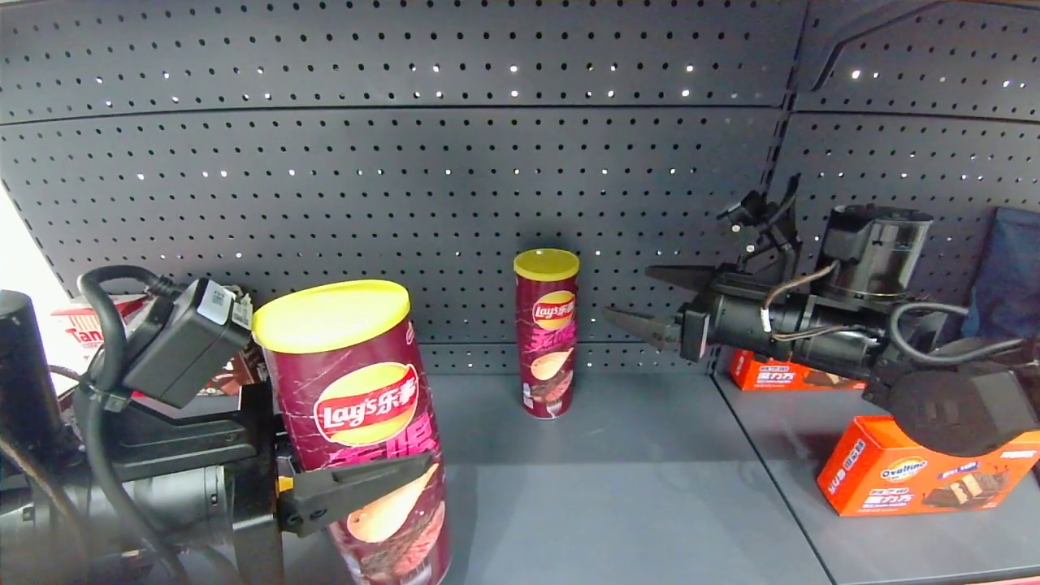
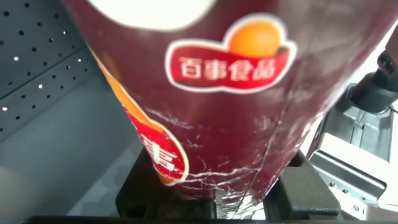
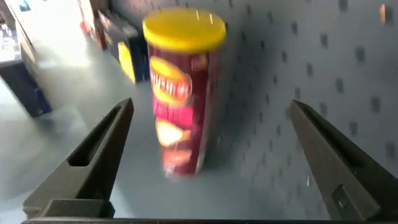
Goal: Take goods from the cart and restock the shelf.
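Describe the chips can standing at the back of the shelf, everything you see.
The far can is a tall maroon tube, cardboard-looking, with a yellow lid and a red-and-yellow logo. It stands upright, lid on, on the grey shelf, close to the pegboard. The open right tool hangs beside it, not touching.

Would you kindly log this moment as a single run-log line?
left hand: shut on held chips can | right hand: open, facing standing chips can | shelf: orange box at right
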{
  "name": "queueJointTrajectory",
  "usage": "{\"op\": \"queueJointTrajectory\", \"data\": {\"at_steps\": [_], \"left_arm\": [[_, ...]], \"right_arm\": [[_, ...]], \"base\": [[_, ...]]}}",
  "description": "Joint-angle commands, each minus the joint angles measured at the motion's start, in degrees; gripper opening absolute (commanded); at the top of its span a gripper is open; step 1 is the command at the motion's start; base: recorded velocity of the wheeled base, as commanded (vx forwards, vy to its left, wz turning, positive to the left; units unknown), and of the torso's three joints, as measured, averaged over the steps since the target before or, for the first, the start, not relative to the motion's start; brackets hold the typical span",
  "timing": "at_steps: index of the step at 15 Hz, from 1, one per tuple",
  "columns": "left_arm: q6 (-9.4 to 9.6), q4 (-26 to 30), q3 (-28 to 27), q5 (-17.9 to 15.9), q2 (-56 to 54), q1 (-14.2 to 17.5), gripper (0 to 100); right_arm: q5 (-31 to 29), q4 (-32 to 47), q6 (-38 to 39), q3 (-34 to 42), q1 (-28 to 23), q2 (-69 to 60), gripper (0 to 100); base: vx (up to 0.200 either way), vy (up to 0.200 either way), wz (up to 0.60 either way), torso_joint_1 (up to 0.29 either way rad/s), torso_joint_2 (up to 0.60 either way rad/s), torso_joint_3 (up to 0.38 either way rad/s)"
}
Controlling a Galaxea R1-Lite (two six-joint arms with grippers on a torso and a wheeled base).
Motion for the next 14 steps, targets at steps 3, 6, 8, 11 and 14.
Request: {"op": "queueJointTrajectory", "data": {"at_steps": [3,6,8,11,14], "left_arm": [[0.03,0.0,-0.2,-0.1,0.9,-0.1,0],[0.03,0.0,0.0,0.0,1.1,-0.1,0],[0.03,0.0,0.2,0.0,1.1,-0.1,0],[0.03,0.0,0.2,0.0,1.1,-0.1,0],[0.03,0.0,0.3,0.1,1.0,0.0,0]], "right_arm": [[5.3,-8.9,-0.3,-0.5,0.1,7.3,100],[6.0,-9.3,-0.2,-0.9,1.2,9.4,100],[7.1,-9.4,-0.1,-1.4,1.4,11.3,100],[7.9,-9.6,-0.1,-2.2,2.2,13.6,100],[7.9,-9.6,-0.1,-3.4,2.6,16.6,100]], "base": [[0.0,0.0,0.0,0.0,0.0,0.0],[0.0,0.0,0.0,0.0,0.0,0.0],[0.0,0.0,0.0,0.0,0.0,0.0],[0.0,0.0,0.0,0.0,0.0,0.0],[0.0,0.0,0.0,0.0,0.0,0.0]]}}
